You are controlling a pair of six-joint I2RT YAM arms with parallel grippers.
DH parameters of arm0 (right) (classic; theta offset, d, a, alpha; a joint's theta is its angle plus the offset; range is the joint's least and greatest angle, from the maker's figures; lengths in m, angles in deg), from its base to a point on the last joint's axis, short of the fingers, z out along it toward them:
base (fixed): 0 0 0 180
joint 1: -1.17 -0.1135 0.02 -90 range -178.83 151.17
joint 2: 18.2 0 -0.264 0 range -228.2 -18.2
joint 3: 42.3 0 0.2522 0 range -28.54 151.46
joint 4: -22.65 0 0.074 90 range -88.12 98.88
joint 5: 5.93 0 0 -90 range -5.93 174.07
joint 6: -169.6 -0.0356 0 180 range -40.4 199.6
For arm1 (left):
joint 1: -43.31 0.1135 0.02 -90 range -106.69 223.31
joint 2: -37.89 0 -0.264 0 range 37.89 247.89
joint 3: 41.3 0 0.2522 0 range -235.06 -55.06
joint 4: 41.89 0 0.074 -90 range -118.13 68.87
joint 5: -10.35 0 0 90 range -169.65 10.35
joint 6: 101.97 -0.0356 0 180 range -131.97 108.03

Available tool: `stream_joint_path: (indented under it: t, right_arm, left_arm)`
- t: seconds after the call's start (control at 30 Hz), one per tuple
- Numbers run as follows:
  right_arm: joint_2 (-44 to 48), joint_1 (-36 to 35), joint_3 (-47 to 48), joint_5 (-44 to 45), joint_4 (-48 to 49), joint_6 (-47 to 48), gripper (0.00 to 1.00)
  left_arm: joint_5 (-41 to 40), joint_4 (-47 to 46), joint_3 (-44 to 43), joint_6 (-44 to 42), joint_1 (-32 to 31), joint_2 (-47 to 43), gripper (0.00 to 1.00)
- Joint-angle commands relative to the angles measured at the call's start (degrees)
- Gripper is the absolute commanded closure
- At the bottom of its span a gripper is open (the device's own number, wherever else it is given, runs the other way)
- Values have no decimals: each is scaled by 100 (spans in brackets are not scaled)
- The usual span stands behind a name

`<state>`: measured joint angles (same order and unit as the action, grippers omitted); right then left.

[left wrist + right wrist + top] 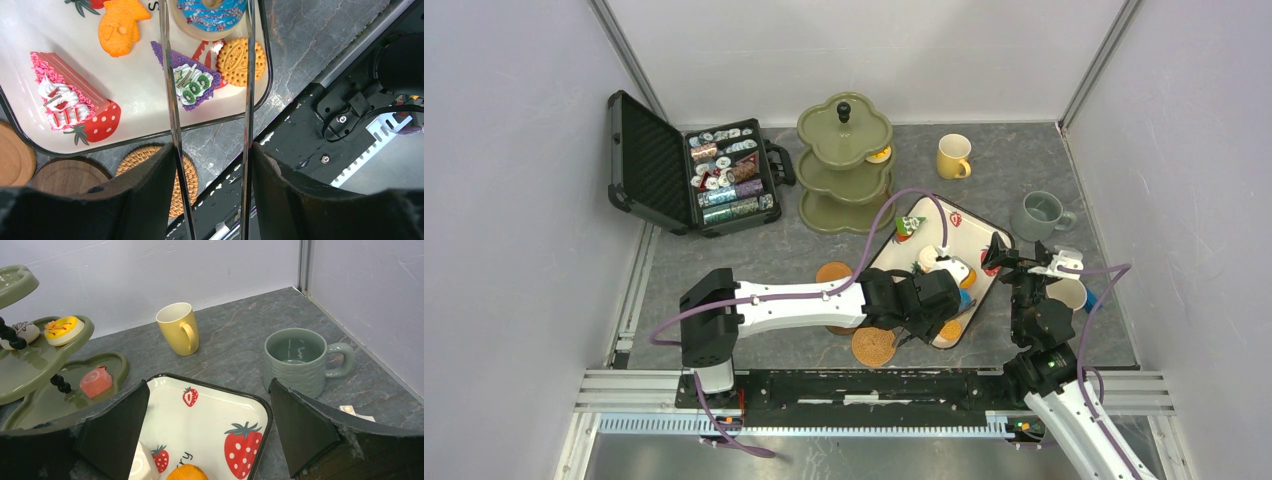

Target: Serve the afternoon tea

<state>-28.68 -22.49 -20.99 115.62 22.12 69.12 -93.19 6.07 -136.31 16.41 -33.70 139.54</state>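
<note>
Top view: left gripper (944,290) over tray (972,232); stand (845,165) partly filled; coasters (874,346) bare, mugs unplaced.
Left wrist: jaws wide, empty above purple cake (189,77).
Right wrist: jaws wide, empty; yellow mug (178,328), grey-green mug (296,360) on desk.

The open tool (210,165) hangs over the tray (150,100), above a purple cake slice (192,80).

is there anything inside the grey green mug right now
No, the grey-green mug is empty in the right wrist view; only its bare glazed bottom shows.
</note>
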Motion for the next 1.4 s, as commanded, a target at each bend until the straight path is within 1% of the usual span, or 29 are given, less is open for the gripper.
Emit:
stream_joint_path:
  t: [0.0, 0.07, 0.2, 0.3, 0.5, 0.57, 0.77, 0.9, 1.0, 1.1, 1.37]
  right_arm:
    - [-5, -42, -35, 10, 146, -50, 2]
    - [-5, -38, -17, -1, 135, -44, 2]
    - [25, -41, -37, 17, 144, -44, 2]
    - [-3, -42, -36, 1, 151, -58, 2]
    - [44, -42, -43, 26, 135, -59, 2]
    - [36, -42, -39, 19, 136, -51, 2]
    - [71, -42, -50, 40, 122, -57, 2]
    - [7, -42, -30, 22, 127, -63, 2]
    - [32, -42, -22, 12, 109, -52, 2]
    - [51, -42, -54, 30, 142, -72, 2]
    - [15, -38, -43, -6, 137, -66, 2]
  left_arm:
    - [-201, -68, -214, 87, -36, 61, 40]
    - [-189, -57, -225, 91, -37, 67, 43]
    - [-223, -53, -224, 82, -42, -58, 53]
    - [-294, 54, -332, 33, -38, -159, 59]
    - [-455, 215, -515, -89, -41, -512, 60]
    - [-638, 334, -602, -200, -36, -652, 60]
    - [-1682, 961, -880, -733, 0, -1063, 59]
    - [-2142, 1324, -877, -879, 186, -1417, 57]
    - [-2232, 1453, -655, -883, 468, -1783, 57]
    - [-2123, 1497, -313, -836, 885, -2246, 57]
    - [-1412, 1287, 601, -848, 2663, -3594, 57]
